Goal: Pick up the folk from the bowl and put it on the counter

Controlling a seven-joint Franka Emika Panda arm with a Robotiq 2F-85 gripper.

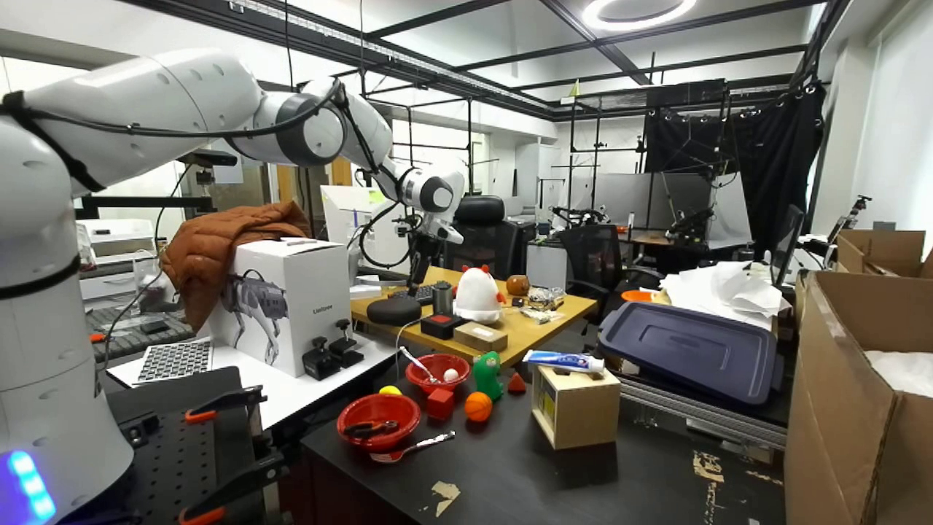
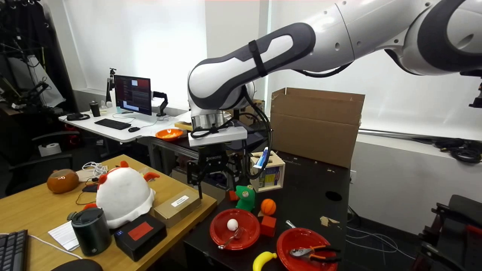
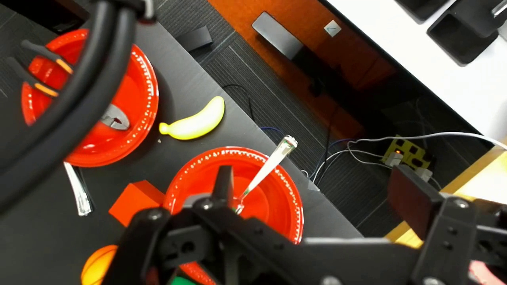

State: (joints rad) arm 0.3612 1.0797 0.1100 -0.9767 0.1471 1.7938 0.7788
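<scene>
The fork (image 2: 229, 239) lies in a red bowl (image 2: 215, 230) with a white egg. Its handle rests over the rim; the fork also shows in the wrist view (image 3: 266, 169), where its tine end is partly hidden behind a finger. In an exterior view the fork's handle (image 1: 417, 364) leans out of the red bowl (image 1: 461, 375). The counter (image 2: 307, 195) is the black tabletop under the bowl. My gripper (image 3: 320, 190) is open and empty, above and apart from the bowl. It also shows in both exterior views, at the arm's end (image 1: 418, 273) and pointing down (image 2: 217, 186).
A second red bowl (image 1: 404, 434) holds pliers (image 2: 301, 252). Another fork (image 1: 417, 447) lies on the counter beside it. A banana (image 3: 196, 122), red block (image 2: 268, 226), orange ball (image 2: 268, 206), green toy (image 2: 246, 197) and wooden box (image 1: 583, 412) stand near. A wooden table (image 2: 124, 160) adjoins.
</scene>
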